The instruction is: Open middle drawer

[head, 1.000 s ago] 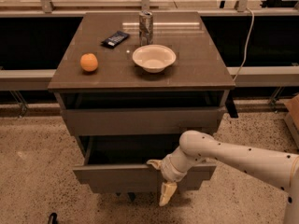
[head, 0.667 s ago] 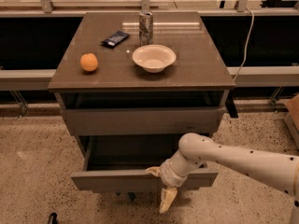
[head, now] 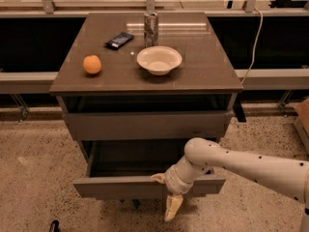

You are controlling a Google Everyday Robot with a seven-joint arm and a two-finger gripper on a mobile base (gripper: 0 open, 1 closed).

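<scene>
The middle drawer (head: 116, 187) is grey-brown with a flat front. It stands pulled out from the cabinet, and its dark inside (head: 135, 158) shows. My gripper (head: 163, 197) is at the drawer's front edge, right of its centre, on a white arm reaching in from the right. One finger (head: 157, 178) lies over the top edge of the drawer front. The other finger (head: 173, 208) hangs down in front of it, so the fingers stand apart. The top drawer (head: 145, 124) is slightly out. The lowest drawer is hidden under the middle one.
On the cabinet top (head: 207, 66) are an orange (head: 92, 64), a white bowl (head: 159, 60), a metal can (head: 151, 29) and a black packet (head: 119, 40). A cable (head: 253, 42) hangs at the right. A speckled floor surrounds the cabinet.
The middle drawer has slid further out toward the camera, and my gripper has moved with its front edge.
</scene>
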